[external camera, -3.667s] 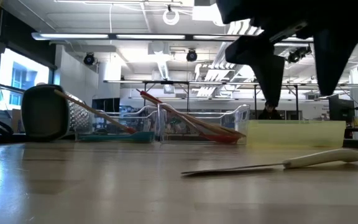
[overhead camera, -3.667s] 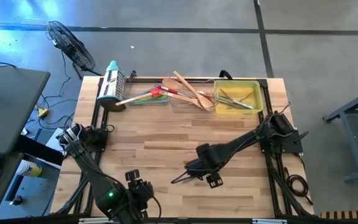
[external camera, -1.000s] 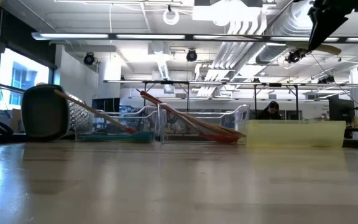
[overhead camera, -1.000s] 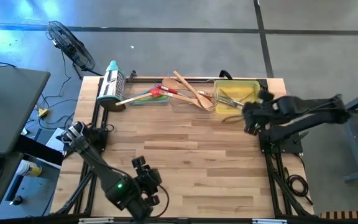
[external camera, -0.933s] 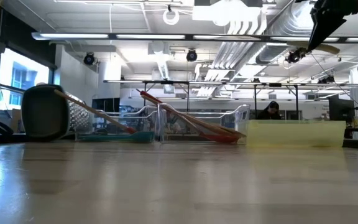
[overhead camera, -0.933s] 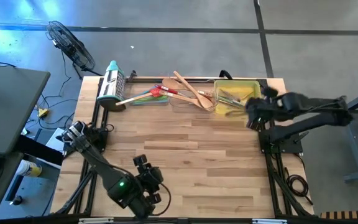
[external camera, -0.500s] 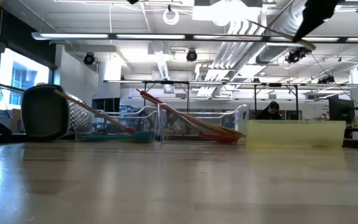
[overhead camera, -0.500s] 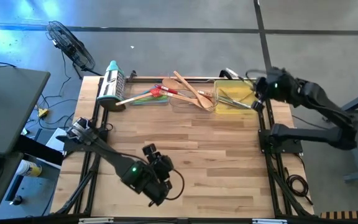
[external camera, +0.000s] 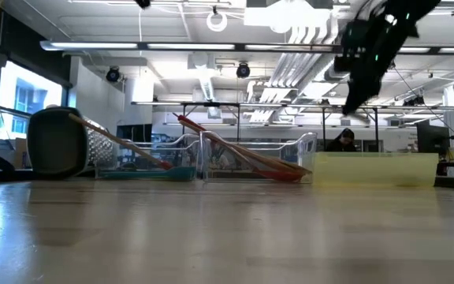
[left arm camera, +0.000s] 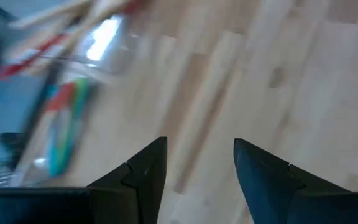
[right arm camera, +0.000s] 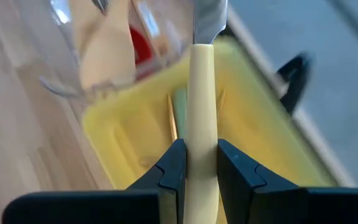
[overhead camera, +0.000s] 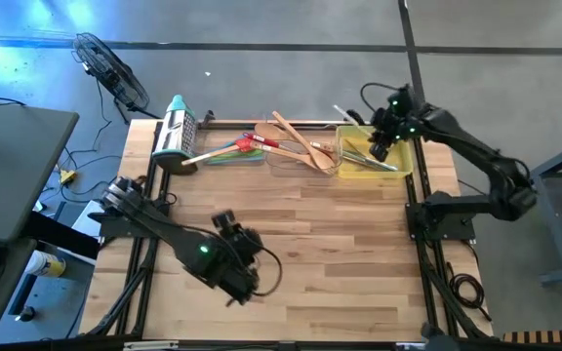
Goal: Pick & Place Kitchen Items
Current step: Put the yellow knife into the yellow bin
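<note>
The right gripper [right arm camera: 194,163] hangs above the yellow rectangular plastic tray [overhead camera: 394,146] at the table's far right corner, its fingers pinching the cream handle of a small metal knife [right arm camera: 202,93] (blade pointing away from the arm). The left gripper [left arm camera: 196,160] hovers over the bare wooden table [overhead camera: 340,234] near the front, fingers spread and empty.

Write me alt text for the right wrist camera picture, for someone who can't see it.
The right pincer is shut on the cream handle of a knife, whose metal blade points away, held above a yellow tray. Past the tray lies a clear tray holding a wooden spoon.
</note>
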{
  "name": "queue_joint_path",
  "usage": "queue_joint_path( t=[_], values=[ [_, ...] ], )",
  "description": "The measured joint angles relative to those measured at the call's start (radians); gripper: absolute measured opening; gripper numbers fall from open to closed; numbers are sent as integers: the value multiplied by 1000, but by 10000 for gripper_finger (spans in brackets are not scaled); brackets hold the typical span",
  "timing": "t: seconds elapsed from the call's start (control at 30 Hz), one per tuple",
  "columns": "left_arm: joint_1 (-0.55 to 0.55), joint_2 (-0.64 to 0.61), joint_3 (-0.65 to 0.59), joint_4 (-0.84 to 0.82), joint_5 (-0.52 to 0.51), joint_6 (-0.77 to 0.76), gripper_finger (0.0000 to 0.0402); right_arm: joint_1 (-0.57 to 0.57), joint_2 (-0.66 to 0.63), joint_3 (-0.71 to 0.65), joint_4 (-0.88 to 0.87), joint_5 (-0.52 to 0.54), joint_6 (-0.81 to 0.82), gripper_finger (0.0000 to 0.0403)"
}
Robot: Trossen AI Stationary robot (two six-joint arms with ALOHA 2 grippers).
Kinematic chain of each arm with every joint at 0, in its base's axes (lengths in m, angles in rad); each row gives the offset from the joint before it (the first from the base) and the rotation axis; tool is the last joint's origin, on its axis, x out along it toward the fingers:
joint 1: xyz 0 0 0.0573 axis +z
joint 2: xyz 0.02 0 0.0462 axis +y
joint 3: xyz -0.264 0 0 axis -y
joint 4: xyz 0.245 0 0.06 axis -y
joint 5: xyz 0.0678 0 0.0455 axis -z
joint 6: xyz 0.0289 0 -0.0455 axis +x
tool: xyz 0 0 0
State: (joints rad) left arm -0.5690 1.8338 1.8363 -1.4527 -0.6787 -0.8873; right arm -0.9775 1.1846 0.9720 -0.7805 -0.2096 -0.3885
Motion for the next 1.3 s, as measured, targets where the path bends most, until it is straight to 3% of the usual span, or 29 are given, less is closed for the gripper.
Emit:
queue_joint_path(
  t=[0.2,0.37,0.47,0.6,0.87,1.1,1.3],
  values=[
    [21,-32,-1,-120,-103,-13,177,-25,112,-122,110,-5,22,54],
    [46,-120,-93,-119,-101,35,177,-25,148,-126,97,-3,60,54],
    [63,-188,-188,-77,-92,27,177,-24,146,-126,49,50,100,54],
    [90,-281,-346,112,-101,99,177,-24,135,-126,-34,99,134,54],
    [193,-431,-645,546,55,292,177,-24,136,-126,-91,130,149,54],
    [303,-470,-710,650,230,425,177,-24,136,-172,-106,136,160,54],
    [355,-470,-709,672,302,507,177,-24,136,-201,-79,178,180,54]
  ],
)
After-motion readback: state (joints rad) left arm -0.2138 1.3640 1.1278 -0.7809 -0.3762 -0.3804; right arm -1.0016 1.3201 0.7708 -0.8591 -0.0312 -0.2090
